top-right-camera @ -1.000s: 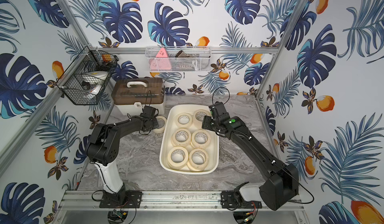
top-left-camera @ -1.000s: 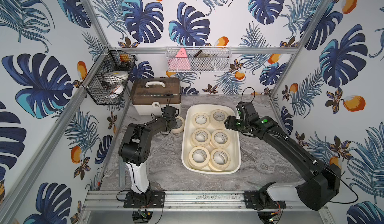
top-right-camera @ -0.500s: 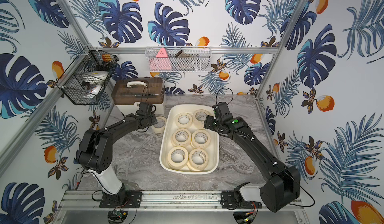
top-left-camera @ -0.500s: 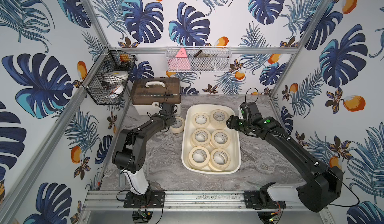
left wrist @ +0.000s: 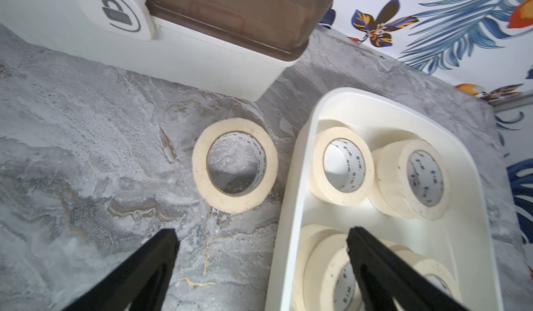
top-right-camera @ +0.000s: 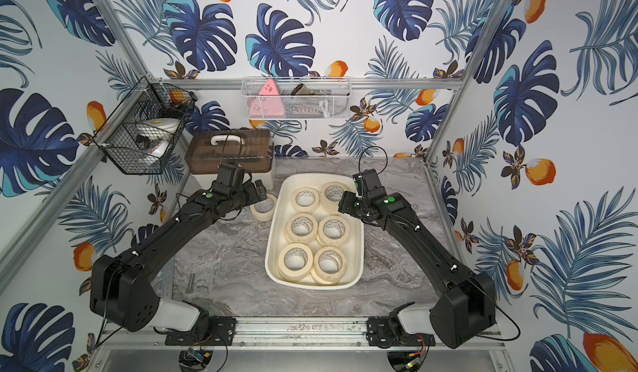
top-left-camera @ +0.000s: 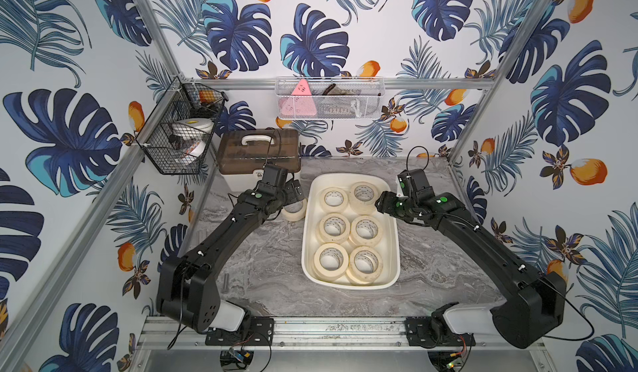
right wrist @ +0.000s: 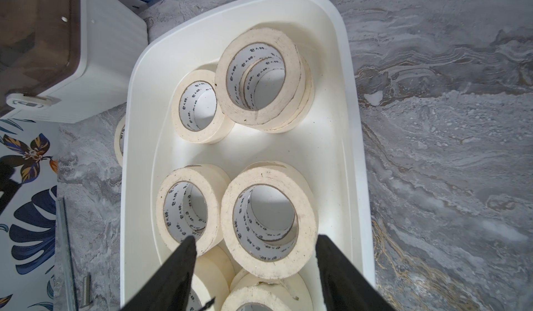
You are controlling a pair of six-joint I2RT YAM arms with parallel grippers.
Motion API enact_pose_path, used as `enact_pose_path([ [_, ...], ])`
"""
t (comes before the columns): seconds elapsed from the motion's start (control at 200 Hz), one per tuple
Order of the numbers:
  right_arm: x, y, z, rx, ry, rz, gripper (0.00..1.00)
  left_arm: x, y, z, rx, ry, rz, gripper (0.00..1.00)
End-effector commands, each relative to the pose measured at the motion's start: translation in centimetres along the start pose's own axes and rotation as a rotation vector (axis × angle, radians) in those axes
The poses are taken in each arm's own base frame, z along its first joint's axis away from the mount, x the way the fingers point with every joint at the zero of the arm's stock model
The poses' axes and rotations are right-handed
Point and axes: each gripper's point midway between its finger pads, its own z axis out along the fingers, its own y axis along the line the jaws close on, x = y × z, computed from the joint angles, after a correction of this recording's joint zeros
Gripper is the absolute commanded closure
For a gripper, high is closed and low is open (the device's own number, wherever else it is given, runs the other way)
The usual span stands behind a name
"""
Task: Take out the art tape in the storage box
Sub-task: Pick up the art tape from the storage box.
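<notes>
Jaws of left gripper (left wrist: 261, 231) wide open, empty, above one art tape roll (left wrist: 235, 204) lying flat on counter (left wrist: 86, 151) just beside storage box (right wrist: 353, 151). Right gripper (right wrist: 255, 237) jaws part open, holding nothing, over other rolls (right wrist: 307, 217) stacked inside box.

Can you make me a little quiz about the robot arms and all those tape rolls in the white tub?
1. True or false: one roll of art tape lies on the table, outside the storage box.
2. Pick one: the left gripper has its jaws A) open, with nothing between them, B) shut on a roll, C) hidden from every camera.
3. Fill in: seen from above, ___ rolls show on top inside the storage box.
Key: 1 true; 2 A; 3 six.
</notes>
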Motion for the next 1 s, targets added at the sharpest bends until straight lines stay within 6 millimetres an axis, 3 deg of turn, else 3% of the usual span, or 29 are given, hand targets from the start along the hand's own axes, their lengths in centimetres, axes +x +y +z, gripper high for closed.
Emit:
enact_pose_path([
  [0.0, -0.8, 0.3, 0.6, -0.004, -0.020, 0.016, 0.32, 1.2, -0.4, -2.0, 0.042, 0.035, 0.036, 0.01],
  [0.275, -3.2, 0.4, 3.5, 0.062, -0.050, -0.005, 0.33, 2.7, -1.5, -6.5, 0.200, 0.033, 0.079, 0.01],
  [0.42, -4.3, -0.1, 5.7, 0.091, -0.043, 0.007, 0.34, 3.2, -1.9, -7.9, 0.250, 0.035, 0.102, 0.01],
  [0.746, -5.4, -1.9, 11.5, 0.138, 0.029, 0.044, 0.38, 2.7, -2.1, -9.2, 0.271, -0.002, 0.129, 0.01],
  [0.996, -5.4, -2.8, 14.4, 0.182, 0.071, 0.026, 0.41, 2.9, -2.0, -8.8, 0.264, 0.011, 0.130, 0.01],
])
